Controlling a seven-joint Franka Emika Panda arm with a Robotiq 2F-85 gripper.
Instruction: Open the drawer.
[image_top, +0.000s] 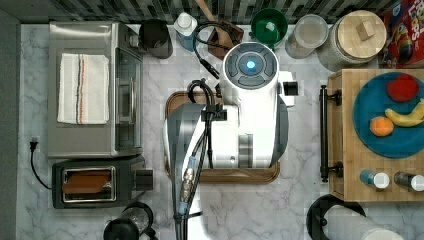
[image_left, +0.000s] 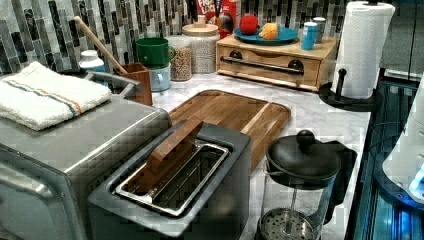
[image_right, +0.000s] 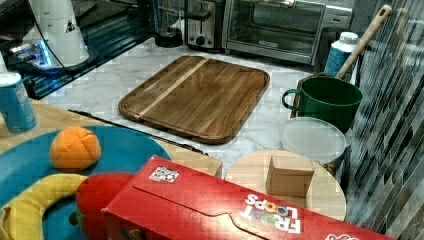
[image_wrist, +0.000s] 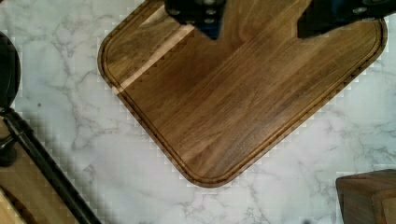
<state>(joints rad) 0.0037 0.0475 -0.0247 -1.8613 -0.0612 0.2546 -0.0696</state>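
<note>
Drawer (image_left: 272, 62) closed, you'll find it flush in its light-wood box, its black bar handle (image_top: 324, 134) facing the walnut tray (image_right: 197, 95) across a strip of marble worktop (image_top: 300, 150). Your gripper (image_wrist: 259, 21) hangs above the walnut tray with its two dark fingers (image_wrist: 201, 14) spread apart and nothing between them. On the drawer box sits a blue plate (image_top: 365, 125) of toy fruit. A paper towel roll (image_left: 361, 47) stands just beside the drawer box.

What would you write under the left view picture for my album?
Closed wooden drawer with black bar handle waits behind the walnut board.
</note>
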